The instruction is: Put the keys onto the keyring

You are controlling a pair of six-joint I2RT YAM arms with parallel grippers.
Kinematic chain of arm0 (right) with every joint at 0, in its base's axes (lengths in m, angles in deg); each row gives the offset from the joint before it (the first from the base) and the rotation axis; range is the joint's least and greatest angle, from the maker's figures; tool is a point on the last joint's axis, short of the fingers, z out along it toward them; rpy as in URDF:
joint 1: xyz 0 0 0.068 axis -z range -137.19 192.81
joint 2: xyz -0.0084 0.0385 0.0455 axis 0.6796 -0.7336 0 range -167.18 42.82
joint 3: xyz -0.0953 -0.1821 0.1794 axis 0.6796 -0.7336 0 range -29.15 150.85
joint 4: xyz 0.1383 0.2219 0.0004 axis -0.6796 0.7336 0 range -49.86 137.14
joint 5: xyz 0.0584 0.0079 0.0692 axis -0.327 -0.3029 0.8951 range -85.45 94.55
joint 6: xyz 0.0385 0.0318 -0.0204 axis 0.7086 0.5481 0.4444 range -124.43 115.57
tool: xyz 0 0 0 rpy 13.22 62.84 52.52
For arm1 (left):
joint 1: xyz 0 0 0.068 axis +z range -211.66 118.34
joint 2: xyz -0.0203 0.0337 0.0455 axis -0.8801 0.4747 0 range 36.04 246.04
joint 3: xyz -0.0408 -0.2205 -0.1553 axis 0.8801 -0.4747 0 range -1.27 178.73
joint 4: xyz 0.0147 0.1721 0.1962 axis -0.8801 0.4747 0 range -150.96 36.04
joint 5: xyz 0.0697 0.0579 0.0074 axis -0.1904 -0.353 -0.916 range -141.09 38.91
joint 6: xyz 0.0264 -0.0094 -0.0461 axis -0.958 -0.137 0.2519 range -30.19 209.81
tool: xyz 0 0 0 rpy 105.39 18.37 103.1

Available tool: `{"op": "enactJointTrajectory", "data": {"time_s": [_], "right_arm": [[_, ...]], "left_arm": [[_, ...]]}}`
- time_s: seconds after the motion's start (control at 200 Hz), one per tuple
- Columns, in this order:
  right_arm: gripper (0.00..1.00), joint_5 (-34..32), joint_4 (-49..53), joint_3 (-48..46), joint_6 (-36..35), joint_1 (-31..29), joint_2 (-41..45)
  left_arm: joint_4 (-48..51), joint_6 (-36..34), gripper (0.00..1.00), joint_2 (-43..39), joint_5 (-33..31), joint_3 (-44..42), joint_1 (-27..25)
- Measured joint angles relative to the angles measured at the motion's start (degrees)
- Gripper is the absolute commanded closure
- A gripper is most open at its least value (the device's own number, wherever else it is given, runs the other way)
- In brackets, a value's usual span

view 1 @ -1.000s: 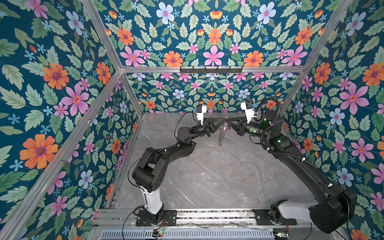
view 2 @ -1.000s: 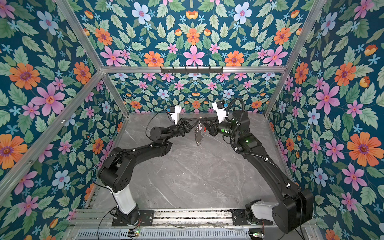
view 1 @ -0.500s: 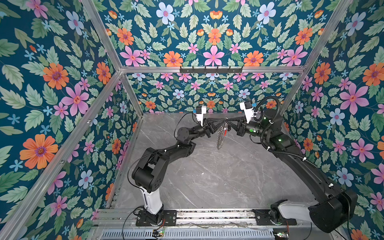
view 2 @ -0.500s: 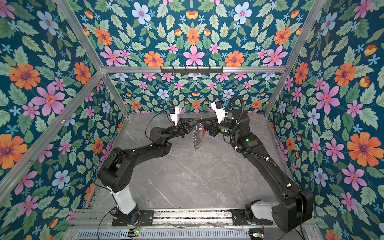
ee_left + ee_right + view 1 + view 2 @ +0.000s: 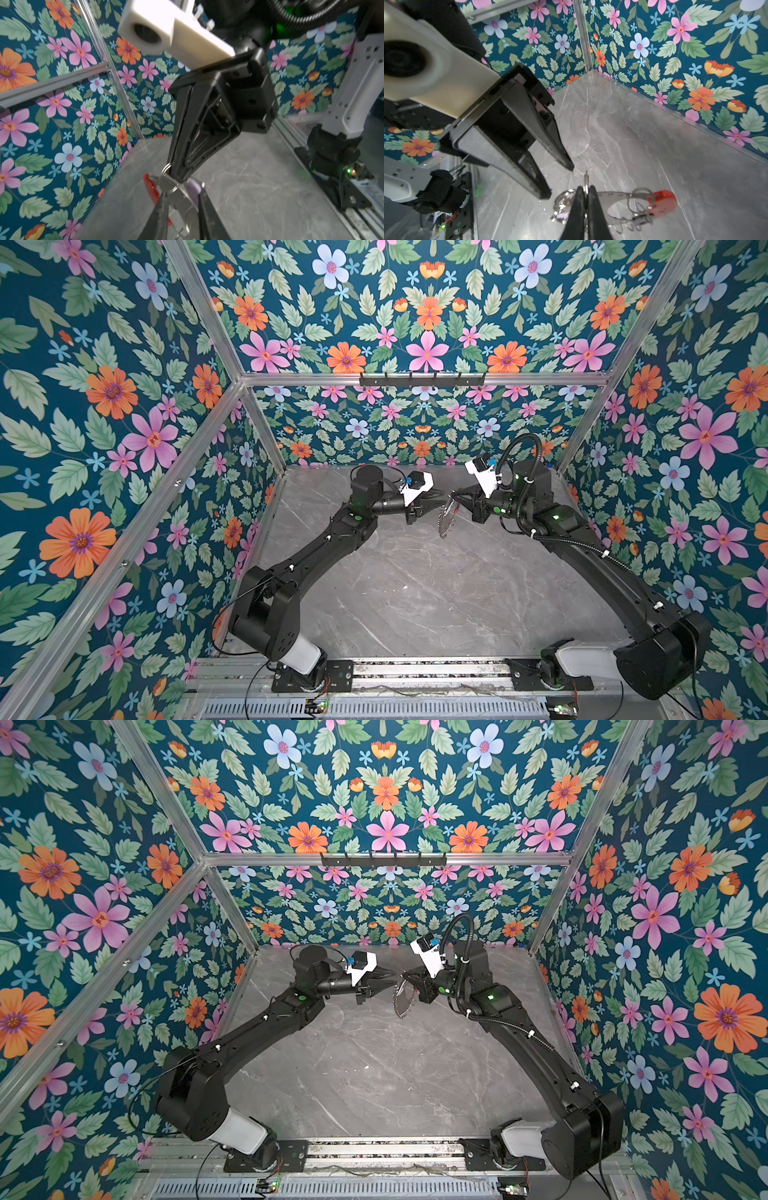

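Observation:
The keyring [image 5: 445,520] [image 5: 401,1002] hangs above the marble floor near the back, a wire loop with silver rings. Its red section [image 5: 662,202] [image 5: 150,189] and metal band [image 5: 612,196] show in both wrist views. My right gripper [image 5: 585,192] [image 5: 455,498] is shut on a thin silver part of it. Of the keys, the lavender tag [image 5: 194,189] [image 5: 561,217] shows, hanging by a small ring [image 5: 564,197]; the blade I cannot pick out. My left gripper [image 5: 182,196] [image 5: 444,497] [image 5: 394,977] faces the right one, open, its fingertips just short of the ring and tag, with nothing between them.
Grey marble floor [image 5: 415,593] lies inside floral walls with aluminium posts. A black hook rack [image 5: 422,379] sits on the back rail. Both arm bases stand on the front rail [image 5: 415,672]. The two grippers' fingertips are almost touching.
My left gripper has gone from shut to open, letting go near the keyring. The right gripper stays shut and the keyring still hangs from it.

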Motion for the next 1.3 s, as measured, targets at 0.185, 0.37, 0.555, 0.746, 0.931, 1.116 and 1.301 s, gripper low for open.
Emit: {"op": "enactJointTrajectory", "data": {"time_s": [0.185,0.37,0.555,0.746,0.931,1.116,1.301], "right_arm": [[1.00,-0.07,1.66,-0.13,-2.91,-1.29,0.00],[1.00,0.02,2.62,0.15,-4.04,-1.88,0.00],[1.00,0.04,2.71,0.15,-4.55,-1.99,-0.63],[1.00,0.04,2.73,0.20,-4.92,-2.34,-1.07],[1.00,-0.04,2.71,0.74,-4.94,-2.93,-1.66],[1.00,-0.61,2.71,0.85,-4.94,-3.10,-1.81],[1.00,-0.63,2.89,1.01,-5.16,-3.21,-1.84]], "left_arm": [[15.08,-10.01,0.72,2.64,1.60,6.51,1.60],[19.74,-12.68,0.73,3.78,4.46,9.03,1.55],[19.85,-12.37,0.75,4.31,6.49,9.42,1.60],[18.67,-10.75,0.79,4.31,7.98,9.42,1.60],[17.62,-9.42,0.83,5.14,9.31,10.14,1.60],[17.49,-8.17,0.96,6.16,10.05,10.71,1.66],[17.62,-7.89,1.00,6.25,10.38,10.86,1.66]]}}
